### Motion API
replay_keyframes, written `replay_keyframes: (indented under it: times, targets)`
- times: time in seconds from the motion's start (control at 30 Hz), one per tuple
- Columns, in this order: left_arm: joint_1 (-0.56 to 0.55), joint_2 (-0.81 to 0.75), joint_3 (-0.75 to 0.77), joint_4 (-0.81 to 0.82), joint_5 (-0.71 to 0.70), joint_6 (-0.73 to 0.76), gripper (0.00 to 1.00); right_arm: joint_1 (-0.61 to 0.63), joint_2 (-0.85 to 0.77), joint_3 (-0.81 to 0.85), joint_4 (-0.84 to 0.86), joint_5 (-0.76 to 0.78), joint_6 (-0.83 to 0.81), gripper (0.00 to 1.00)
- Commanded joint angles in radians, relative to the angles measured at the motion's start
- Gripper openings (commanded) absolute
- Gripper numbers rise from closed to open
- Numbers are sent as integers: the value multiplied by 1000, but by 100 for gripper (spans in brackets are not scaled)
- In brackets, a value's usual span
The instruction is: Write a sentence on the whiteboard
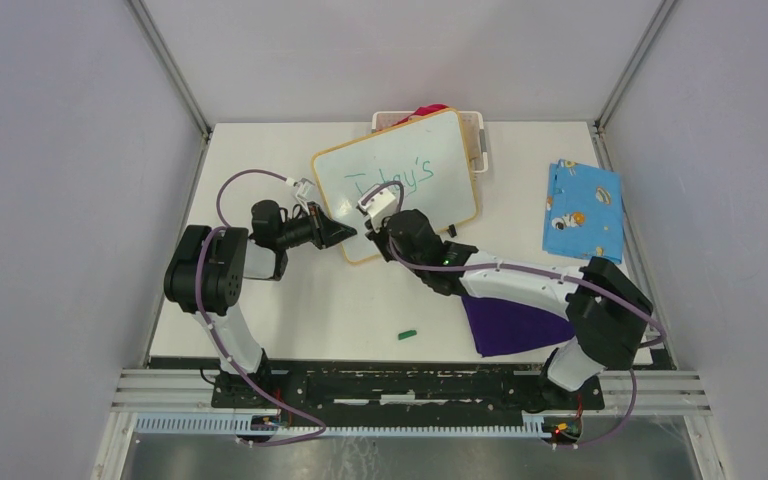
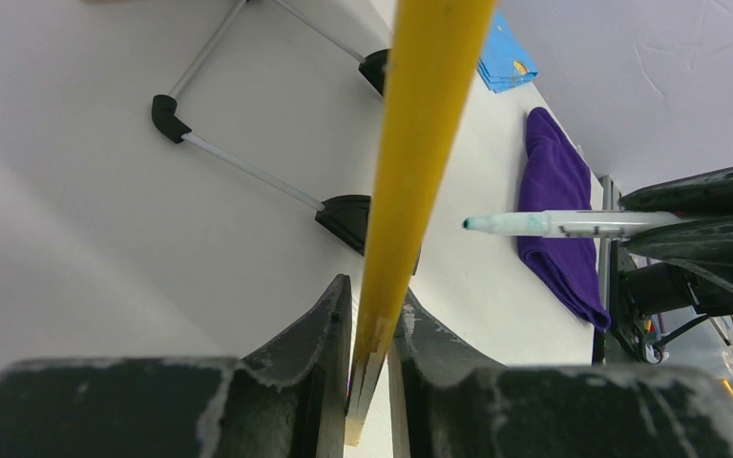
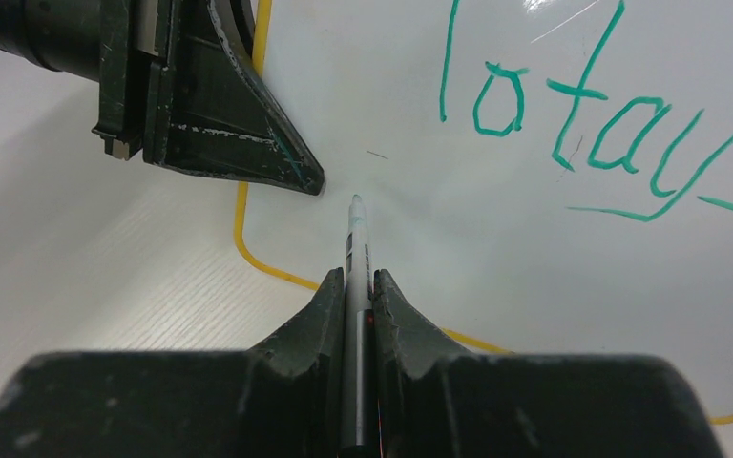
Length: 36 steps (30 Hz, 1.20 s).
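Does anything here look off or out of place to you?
The green writing on the whiteboard seems to read "Totay's", likely a misspelling. The board sits askew, its far corner over a white basket, and a small green piece, perhaps a marker cap, lies loose near the table's front edge.

Place: you're looking at a robotics lab test cell.
Signs: plain grey panels (image 1: 60,200), metal corner posts (image 1: 170,65), aluminium base rail (image 1: 160,385), white table (image 1: 340,300).

Whiteboard (image 1: 400,185) on table (image 1: 260,300) centre; basket (image 1: 477,128) behind; cloth (image 1: 582,210) right; cap (image 1: 406,334) in front.
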<state>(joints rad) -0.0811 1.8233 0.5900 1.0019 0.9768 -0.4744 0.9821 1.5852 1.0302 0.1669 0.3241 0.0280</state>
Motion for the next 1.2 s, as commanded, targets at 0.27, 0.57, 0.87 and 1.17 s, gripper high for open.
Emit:
replay_keyframes:
  times: [0.27, 0.57, 0.87, 1.17]
  targets:
    - [-6, 20, 11, -35, -72, 26, 25, 6, 65, 70, 26, 15, 7, 0]
    - [-6, 21, 11, -41, -74, 26, 25, 5, 101, 76, 22, 36, 23, 0]
    - [-6, 19, 13, -44, -75, 28, 25, 7, 97, 54, 7, 61, 33, 0]
    - [-8, 20, 14, -47, -76, 29, 25, 6, 74, -9, 8, 76, 41, 0]
